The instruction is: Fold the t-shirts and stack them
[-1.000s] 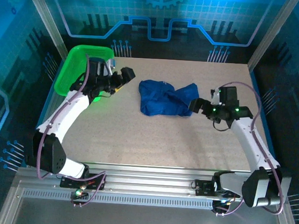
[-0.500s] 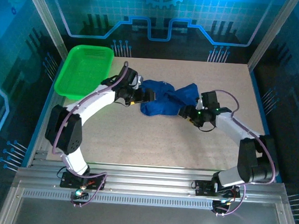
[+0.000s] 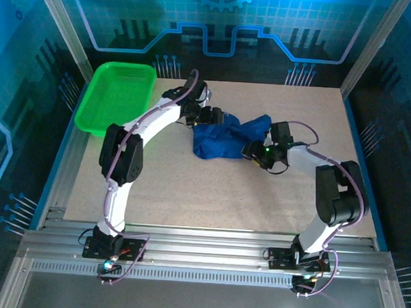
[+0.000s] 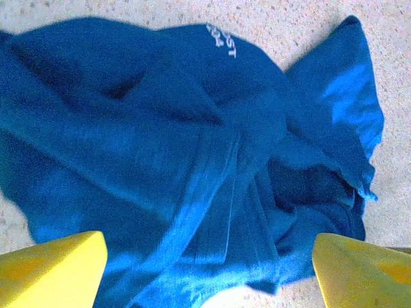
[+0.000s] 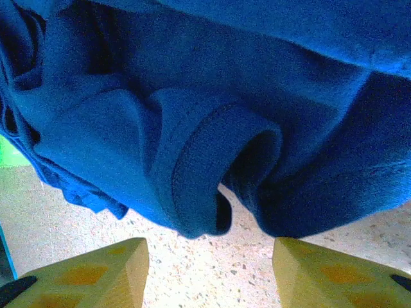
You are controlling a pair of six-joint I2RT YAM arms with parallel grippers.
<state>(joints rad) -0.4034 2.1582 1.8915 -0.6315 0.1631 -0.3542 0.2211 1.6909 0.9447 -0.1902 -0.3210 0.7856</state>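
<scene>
A royal-blue t-shirt [image 3: 224, 140] lies crumpled in a heap near the middle of the table; white lettering [image 4: 222, 42] shows on its far fold. My left gripper [image 3: 220, 120] stands open at the heap's upper left edge, its yellow fingertips [image 4: 51, 269] wide apart over the cloth [image 4: 192, 160]. My right gripper [image 3: 251, 151] is open at the heap's right side, low over the table. Its yellow fingertips [image 5: 96, 273] flank bare table just short of a rolled hem [image 5: 205, 173]. Nothing is gripped.
A green plastic basket [image 3: 115, 96] sits at the table's far left corner. Both arms reach in across the table toward the heap. Bare speckled tabletop [image 3: 210, 193] stretches between the heap and the arm bases.
The left arm swung from beside the basket right to the heap's upper left edge. The right gripper slid left up to the heap's right side. Both pairs of jaws narrowed somewhat.
</scene>
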